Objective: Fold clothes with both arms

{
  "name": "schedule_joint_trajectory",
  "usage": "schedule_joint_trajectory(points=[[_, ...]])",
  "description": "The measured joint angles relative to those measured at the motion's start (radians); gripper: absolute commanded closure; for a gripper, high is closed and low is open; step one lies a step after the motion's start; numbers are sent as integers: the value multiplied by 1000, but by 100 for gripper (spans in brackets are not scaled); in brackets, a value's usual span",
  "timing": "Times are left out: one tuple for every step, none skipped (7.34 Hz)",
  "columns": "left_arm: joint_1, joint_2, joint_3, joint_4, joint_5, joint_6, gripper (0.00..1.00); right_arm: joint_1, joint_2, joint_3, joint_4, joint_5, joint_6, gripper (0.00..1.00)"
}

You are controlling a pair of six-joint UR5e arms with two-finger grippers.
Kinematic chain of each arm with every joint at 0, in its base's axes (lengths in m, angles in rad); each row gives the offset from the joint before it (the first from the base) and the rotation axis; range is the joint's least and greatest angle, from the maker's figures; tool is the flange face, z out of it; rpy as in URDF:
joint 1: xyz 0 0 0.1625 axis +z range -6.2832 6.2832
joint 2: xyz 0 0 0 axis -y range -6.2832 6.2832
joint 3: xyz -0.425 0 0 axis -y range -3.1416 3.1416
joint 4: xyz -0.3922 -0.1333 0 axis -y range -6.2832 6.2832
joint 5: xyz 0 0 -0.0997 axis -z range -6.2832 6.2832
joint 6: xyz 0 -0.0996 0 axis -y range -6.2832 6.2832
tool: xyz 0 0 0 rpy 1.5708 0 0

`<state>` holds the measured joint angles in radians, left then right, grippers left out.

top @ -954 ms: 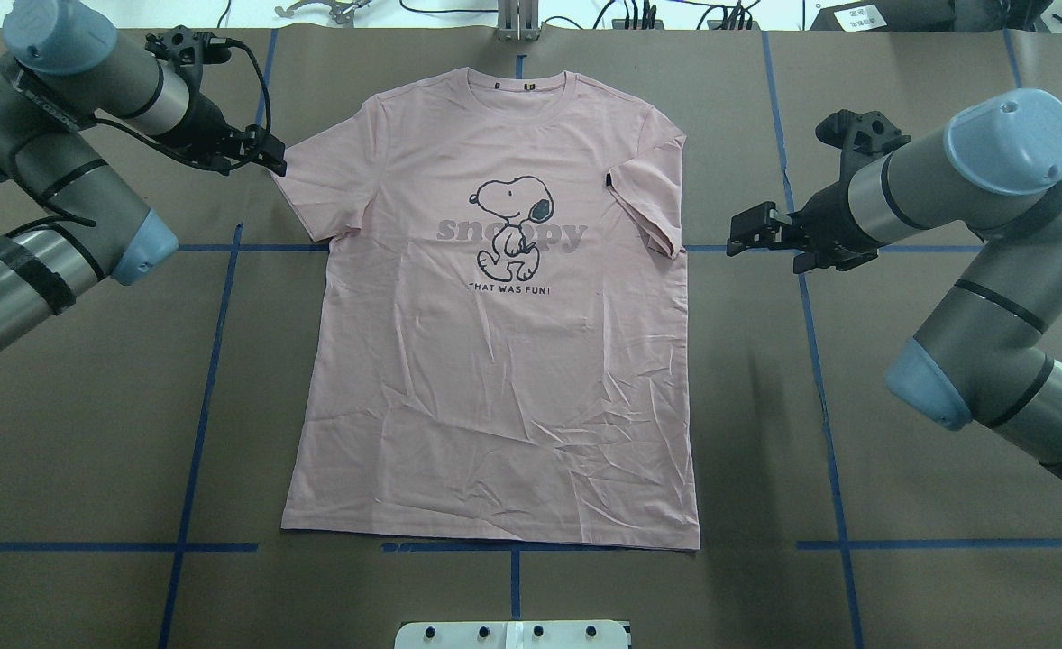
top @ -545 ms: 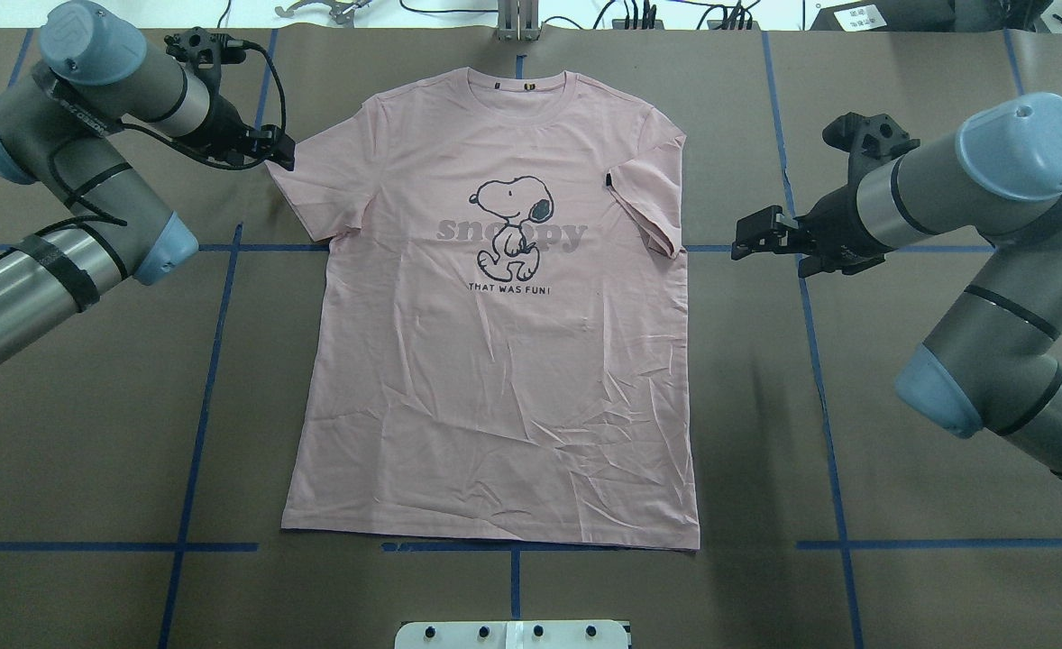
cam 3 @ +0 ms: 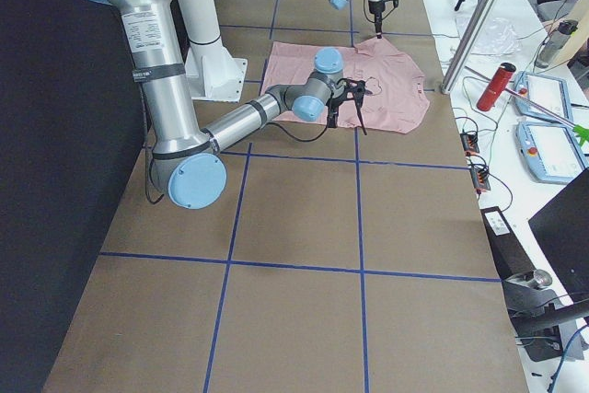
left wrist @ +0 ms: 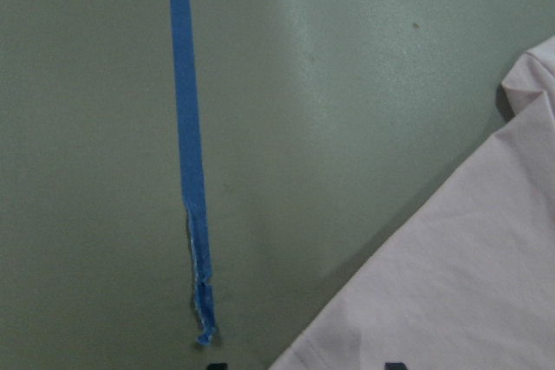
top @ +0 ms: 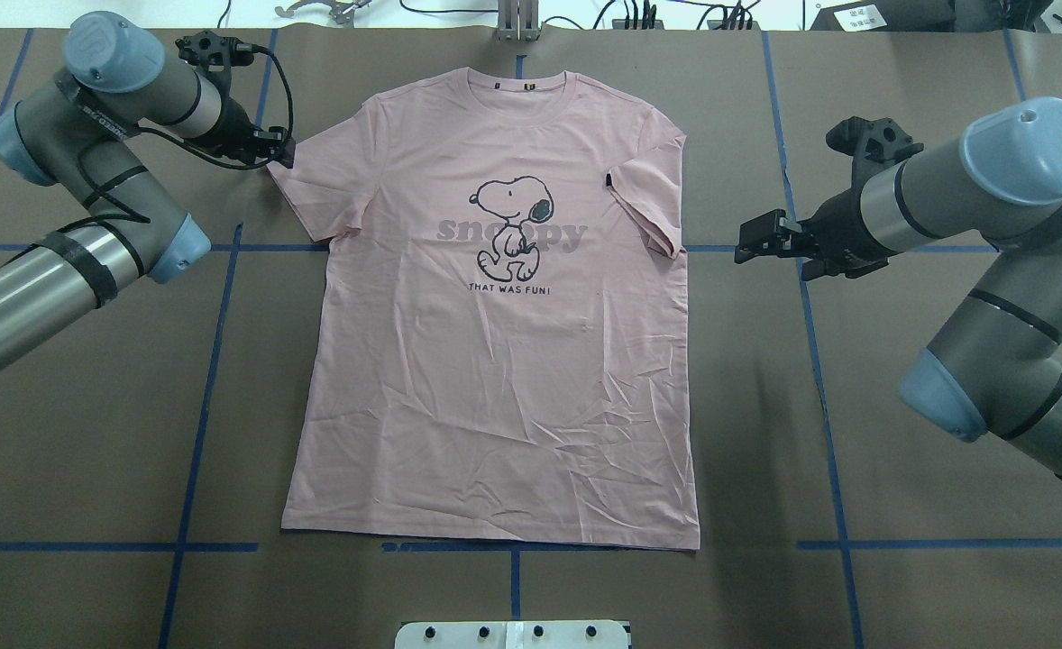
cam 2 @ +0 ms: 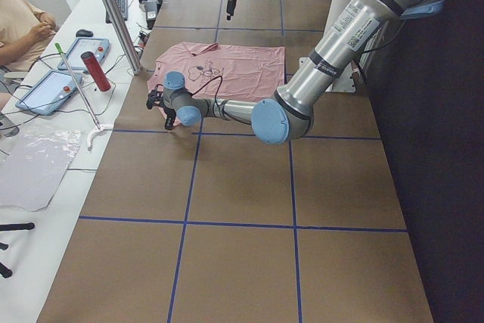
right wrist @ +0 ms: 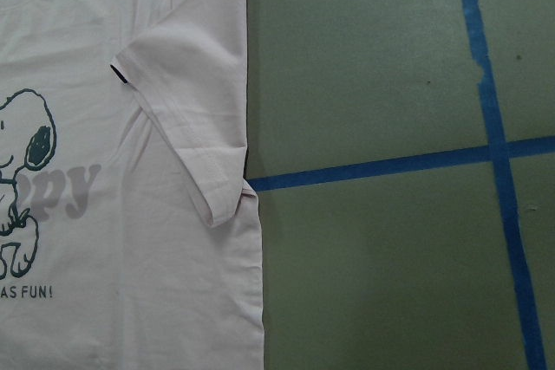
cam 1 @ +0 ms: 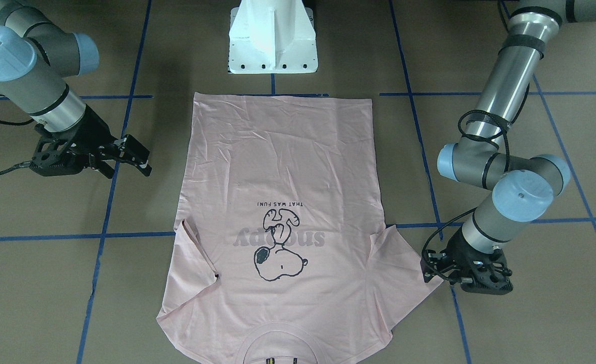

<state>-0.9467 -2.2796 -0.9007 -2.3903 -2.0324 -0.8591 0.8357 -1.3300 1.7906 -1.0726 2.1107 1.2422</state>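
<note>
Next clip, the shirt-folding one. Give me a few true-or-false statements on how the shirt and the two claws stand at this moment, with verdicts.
1. The T-shirt lies flat with its print facing up. True.
2. The right claw is gripping a sleeve. False: it hangs over bare table, apart from the shirt.
3. The sleeve on the robot's right is folded in over the shirt's body. True.
4. The left claw is at the shirt's bottom hem. False: it is at the edge of the sleeve on the robot's left, near the collar end.
5. The bottom half is folded up over the print. False: the shirt lies at full length.
</note>
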Motion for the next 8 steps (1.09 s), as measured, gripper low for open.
schedule_joint_trajectory(points=[[1, -5, 8, -2, 6, 0, 100, -1, 1, -3, 0, 0, -1, 0], [1, -7, 10, -2, 8, 0, 100, -2, 2, -5, -1, -1, -1, 0], [2, -9, 7, -3, 8, 0, 100, -3, 4, -6, -1, -2, -1, 0], [1, -10, -12, 2, 7, -4, 100, -6, 6, -6, 0, -5, -1, 0], [2, -14, -54, 11, 5, -34, 100, -10, 9, -7, 0, -9, 0, 0], [8, -28, -90, 22, 3, -92, 100, -14, 11, -8, -1, -11, 0, 0], [30, -54, -115, 47, 5, -152, 100, -18, 13, -10, -1, -12, 0, 0], [62, -84, -133, 83, 14, -214, 100, -24, 14, -16, 0, -14, 0, 0]])
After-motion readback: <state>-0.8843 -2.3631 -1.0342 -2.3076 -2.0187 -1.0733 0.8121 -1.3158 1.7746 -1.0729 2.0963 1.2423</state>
